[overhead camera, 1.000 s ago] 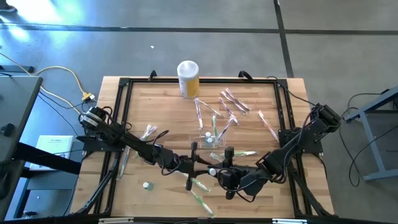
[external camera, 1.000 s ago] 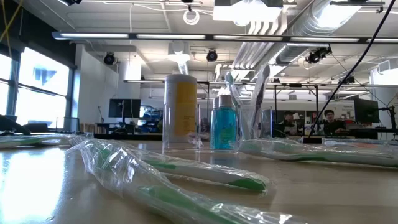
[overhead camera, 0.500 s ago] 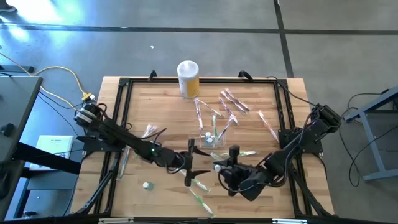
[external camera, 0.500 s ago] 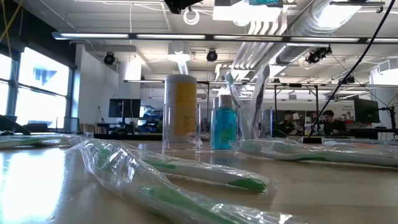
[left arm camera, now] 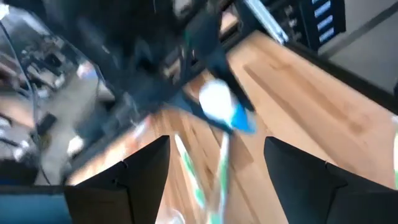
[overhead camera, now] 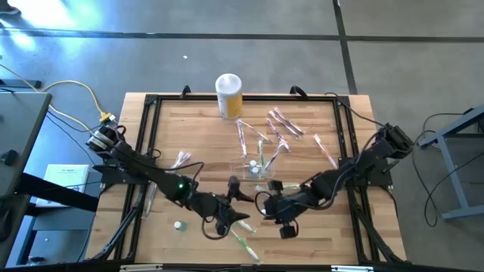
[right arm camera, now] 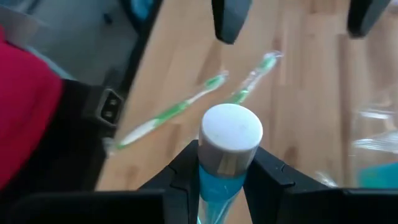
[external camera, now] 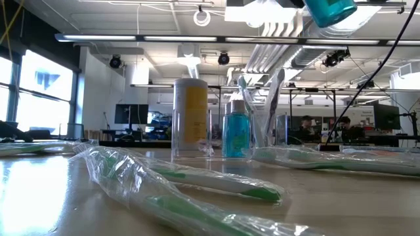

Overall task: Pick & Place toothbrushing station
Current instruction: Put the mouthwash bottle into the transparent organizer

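Observation:
The toothbrushing station (overhead camera: 255, 168) is a clear low holder at mid-table; the low view shows the station (external camera: 252, 131) with a blue bottle and upright toothbrushes standing in it. My right gripper (right arm camera: 227, 152) hovers just near of it, shut on a second blue mouthwash bottle (right arm camera: 227, 143) with a white cap. That bottle's base (external camera: 328, 8) shows at the low view's top. My left gripper (left arm camera: 216, 143) stands open beside it, toward the table's left, holding nothing; in the high view this left gripper (overhead camera: 231, 204) faces my right gripper (overhead camera: 266, 205). My right gripper pinches the mouthwash bottle between its two fingers just below the white cap (right arm camera: 219, 171), one finger (right arm camera: 186, 165) on each side. The bottle is lifted clear of the table, slightly tilted, its base below the fingers.
A yellow canister with a white lid (overhead camera: 229, 94) stands at the far edge. Wrapped toothbrushes lie scattered: several at the far right (overhead camera: 283, 125), others near the front (overhead camera: 246, 242), one by the left rail (overhead camera: 181, 160). A small bottle with a white cap (overhead camera: 178, 224) stands front left.
My left gripper has opened, let go of the mouthwash bottle and drawn back toward the table's near left. My right gripper keeps the bottle and has lowered it; the bottle's base has come into the low view's top.

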Controlling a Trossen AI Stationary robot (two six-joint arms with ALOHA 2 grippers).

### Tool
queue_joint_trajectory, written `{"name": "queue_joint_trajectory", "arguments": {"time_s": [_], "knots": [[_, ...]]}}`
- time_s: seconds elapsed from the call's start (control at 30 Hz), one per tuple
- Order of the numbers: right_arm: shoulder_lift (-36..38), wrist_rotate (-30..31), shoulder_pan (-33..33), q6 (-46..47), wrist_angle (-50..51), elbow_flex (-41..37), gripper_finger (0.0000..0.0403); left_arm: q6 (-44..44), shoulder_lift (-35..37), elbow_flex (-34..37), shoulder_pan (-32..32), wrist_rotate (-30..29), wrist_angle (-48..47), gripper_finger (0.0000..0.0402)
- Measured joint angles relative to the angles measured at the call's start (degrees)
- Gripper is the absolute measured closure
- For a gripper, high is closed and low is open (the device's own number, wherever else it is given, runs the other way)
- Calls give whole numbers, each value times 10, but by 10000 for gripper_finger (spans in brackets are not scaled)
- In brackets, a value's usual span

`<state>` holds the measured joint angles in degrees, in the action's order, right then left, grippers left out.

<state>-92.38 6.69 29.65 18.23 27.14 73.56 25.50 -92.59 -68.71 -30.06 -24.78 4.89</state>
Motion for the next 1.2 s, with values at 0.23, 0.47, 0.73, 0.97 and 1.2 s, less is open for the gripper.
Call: {"name": "queue_joint_trajectory", "arguments": {"time_s": [0.23, 0.47, 0.73, 0.97, 1.2], "knots": [[0, -101, -26, 2, -32, 0, 319, 48, -26, -43, -7, 22, -23, 158], [0, -128, -41, 0, -39, 0, 321, 89, -50, -72, -7, 31, -59, 158], [0, -129, -42, -4, -38, 0, 321, 80, -60, -101, -7, 13, -99, 158], [0, -129, -42, -3, -34, 0, 314, 51, -60, -101, -12, -1, -119, 158], [0, -128, -42, -4, -34, 0, 321, 96, -60, -101, -19, 1, -103, 158]]}}
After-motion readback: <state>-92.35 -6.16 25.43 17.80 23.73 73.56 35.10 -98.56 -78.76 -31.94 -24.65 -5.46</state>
